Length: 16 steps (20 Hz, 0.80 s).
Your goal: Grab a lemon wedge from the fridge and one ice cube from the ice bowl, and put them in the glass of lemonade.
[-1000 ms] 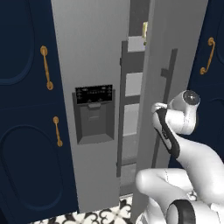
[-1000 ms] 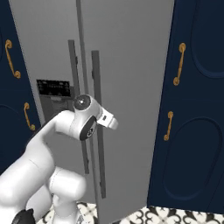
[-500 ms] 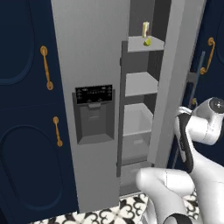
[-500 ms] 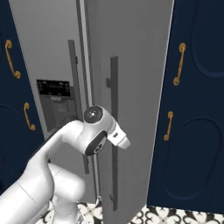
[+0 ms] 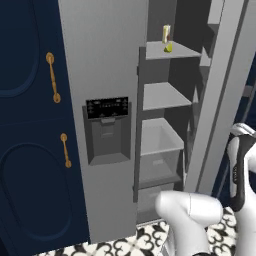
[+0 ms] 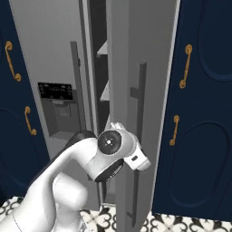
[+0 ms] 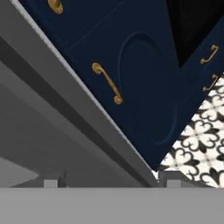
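The fridge stands between navy cabinets with gold handles, its right door swung wide. That door stands between the arm and the grey shelves. On the top shelf the lemon wedge lies just beside a slim pale-yellow container, high above and well apart from the gripper. In the hand view the finger tips stand wide apart with nothing between them, the door's edge crossing ahead. Half a second ago the door stood narrower and the jaws were closer together.
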Motion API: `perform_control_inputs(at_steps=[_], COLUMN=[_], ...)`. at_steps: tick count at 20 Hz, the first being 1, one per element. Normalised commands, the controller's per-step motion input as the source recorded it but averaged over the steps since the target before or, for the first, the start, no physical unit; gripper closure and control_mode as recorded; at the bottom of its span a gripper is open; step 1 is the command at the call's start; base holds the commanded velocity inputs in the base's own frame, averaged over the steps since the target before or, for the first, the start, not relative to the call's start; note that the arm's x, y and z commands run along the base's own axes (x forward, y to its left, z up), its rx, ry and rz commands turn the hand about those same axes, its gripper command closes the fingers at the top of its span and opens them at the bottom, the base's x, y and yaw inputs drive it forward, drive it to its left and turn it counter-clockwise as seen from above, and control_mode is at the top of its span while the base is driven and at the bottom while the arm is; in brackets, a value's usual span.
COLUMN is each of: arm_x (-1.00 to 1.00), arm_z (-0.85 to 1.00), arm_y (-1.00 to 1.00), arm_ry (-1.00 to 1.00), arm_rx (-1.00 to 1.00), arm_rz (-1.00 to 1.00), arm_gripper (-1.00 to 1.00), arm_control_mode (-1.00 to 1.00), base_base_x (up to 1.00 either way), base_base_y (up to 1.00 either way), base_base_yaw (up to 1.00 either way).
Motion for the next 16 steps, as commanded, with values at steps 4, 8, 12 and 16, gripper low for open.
perform_control_inputs(at_steps=[4, 8, 12, 16], arm_x=[-0.99, -0.56, -0.38, -0.08], arm_z=[1.00, 1.00, 0.99, 0.77], arm_y=[0.15, 0.78, 0.97, 0.99], arm_ry=[-0.20, -0.02, 0.09, 0.24], arm_rx=[0.00, -0.14, -0.23, -0.33], arm_rz=[0.00, 0.00, 0.00, 0.00], arm_gripper=[-1.00, -1.00, -1.00, -1.00], arm_control_mode=[-1.00, -1.00, -1.00, -1.00], base_base_x=[0.00, 0.00, 0.00, 0.00], base_base_y=[0.00, 0.00, 0.00, 0.00], base_base_yaw=[0.00, 0.00, 0.00, 0.00])
